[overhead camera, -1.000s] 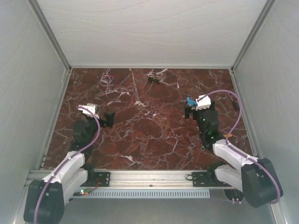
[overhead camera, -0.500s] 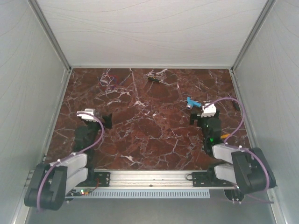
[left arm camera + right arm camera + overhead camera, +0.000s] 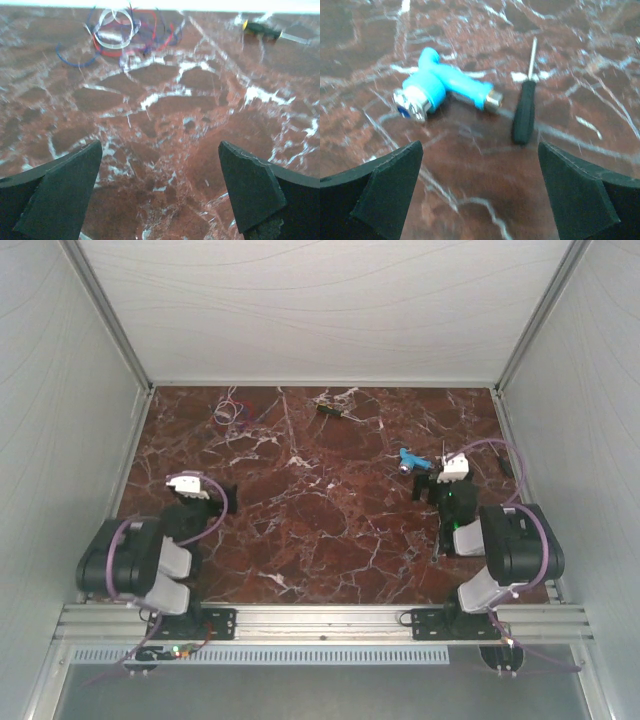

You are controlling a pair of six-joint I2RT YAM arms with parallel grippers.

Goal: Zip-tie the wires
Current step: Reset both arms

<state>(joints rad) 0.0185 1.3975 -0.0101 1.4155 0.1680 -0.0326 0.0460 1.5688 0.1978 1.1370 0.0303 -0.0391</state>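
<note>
- Two pincers, each with its jaws wide apart and nothing between them.
- Left pincer (image 3: 160,160) hangs low over the red marbled surface (image 3: 330,530) on its left side.
- The wires (image 3: 125,32), a loose tangle of purple, whitish and red loops, lie near the far left corner, well apart from both pincers.
- A yellow-and-black screwdriver (image 3: 262,31) lies to their right.
- Right pincer (image 3: 480,150) faces a blue-handled tool (image 3: 442,85), with a thin black-handled screwdriver (image 3: 524,112) just beside it.
</note>
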